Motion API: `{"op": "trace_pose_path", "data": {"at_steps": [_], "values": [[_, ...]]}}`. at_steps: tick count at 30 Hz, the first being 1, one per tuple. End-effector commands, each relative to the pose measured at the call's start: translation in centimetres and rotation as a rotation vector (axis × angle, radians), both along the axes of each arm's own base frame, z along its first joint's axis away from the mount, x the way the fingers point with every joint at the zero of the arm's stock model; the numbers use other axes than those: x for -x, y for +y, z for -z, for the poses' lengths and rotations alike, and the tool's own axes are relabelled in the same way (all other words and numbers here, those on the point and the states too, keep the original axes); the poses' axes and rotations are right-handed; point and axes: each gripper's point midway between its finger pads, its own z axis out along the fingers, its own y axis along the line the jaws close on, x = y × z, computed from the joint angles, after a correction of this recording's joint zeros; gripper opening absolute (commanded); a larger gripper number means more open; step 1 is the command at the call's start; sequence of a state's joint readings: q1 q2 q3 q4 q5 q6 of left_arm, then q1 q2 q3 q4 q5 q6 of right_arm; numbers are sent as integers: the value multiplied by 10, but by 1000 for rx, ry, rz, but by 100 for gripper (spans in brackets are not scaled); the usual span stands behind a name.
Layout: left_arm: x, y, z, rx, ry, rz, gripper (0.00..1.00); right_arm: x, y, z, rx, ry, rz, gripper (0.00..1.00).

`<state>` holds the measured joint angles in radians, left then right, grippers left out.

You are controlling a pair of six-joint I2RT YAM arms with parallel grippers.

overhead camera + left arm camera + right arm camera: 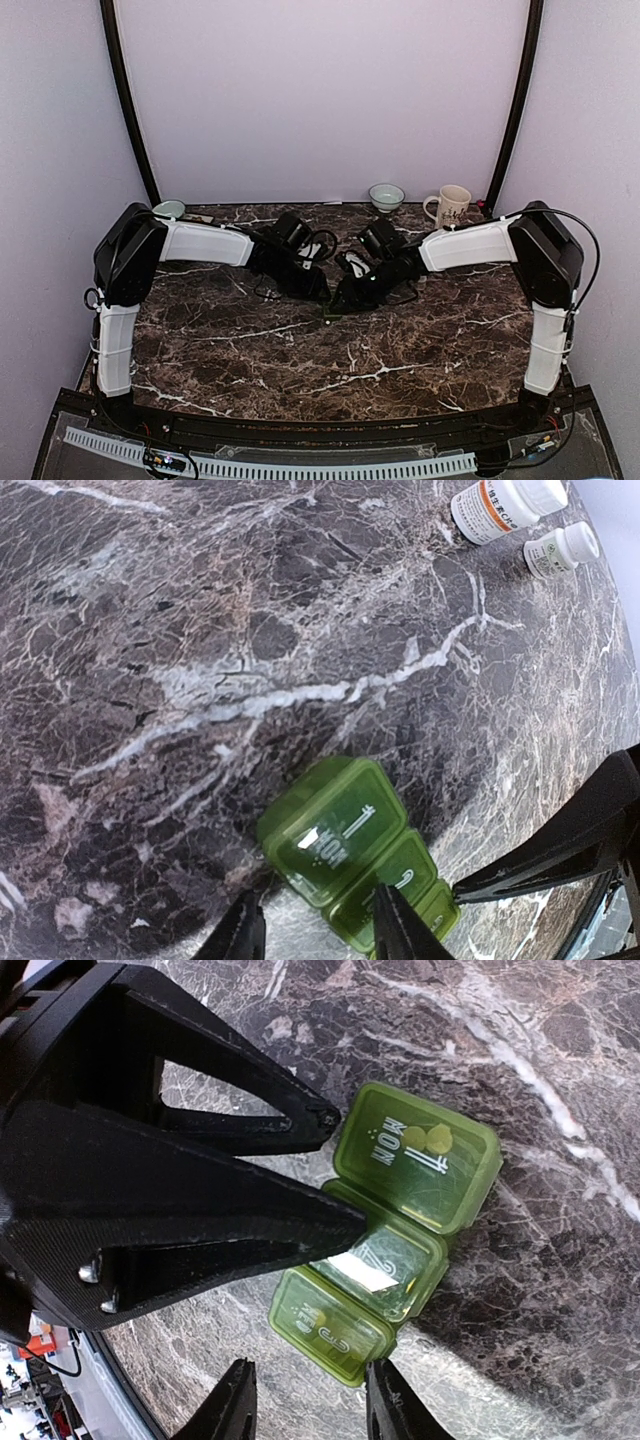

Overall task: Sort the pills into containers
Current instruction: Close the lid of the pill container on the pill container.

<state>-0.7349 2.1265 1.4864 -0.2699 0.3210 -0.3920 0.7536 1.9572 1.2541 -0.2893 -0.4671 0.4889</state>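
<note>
Dark marble tabletop point(250, 350), veined in white, carries everything. Toward its middle both arms meet over a green three-cell pill organizer point(400, 1230), which lies flat with its lids down. Nearest the right wrist camera, the right claw point(310, 1380) hangs with its jaws apart, the organizer's end cell just ahead of the gap and nothing in its hold. Past it the left claw point(345, 1172) is spread too, one fingertip at the corner of the MON cell, the other over the middle cell; whether either presses I cannot tell. Two round pale shapes point(425, 1140) show through the MON lid. Farther off, two white bottles point(505, 505) stand upright. Along the far edge stand two small bowls point(386, 195) and a mug point(450, 205).
</note>
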Motion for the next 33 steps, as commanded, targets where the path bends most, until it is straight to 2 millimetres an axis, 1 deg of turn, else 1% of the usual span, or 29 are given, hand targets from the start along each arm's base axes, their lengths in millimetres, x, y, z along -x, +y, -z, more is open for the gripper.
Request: {"op": "trace_pose_path", "data": {"at_steps": [1,7,14,24,31,33], "values": [[2,9,9,-48,21,-2,38,2,2,11,36,10,-9,38],[4,11,12,-58,28,-3,36,-3,-3,14,81,-1,19,39],[7,15,16,-73,38,-5,34,-7,-7,0,76,-40,51,39],[9,14,16,-68,49,-17,30,-9,-1,7,78,-11,44,39],[10,9,15,-57,51,-26,28,-10,3,10,78,11,43,39],[10,9,16,-57,55,-30,28,-9,3,13,84,24,43,39]]}}
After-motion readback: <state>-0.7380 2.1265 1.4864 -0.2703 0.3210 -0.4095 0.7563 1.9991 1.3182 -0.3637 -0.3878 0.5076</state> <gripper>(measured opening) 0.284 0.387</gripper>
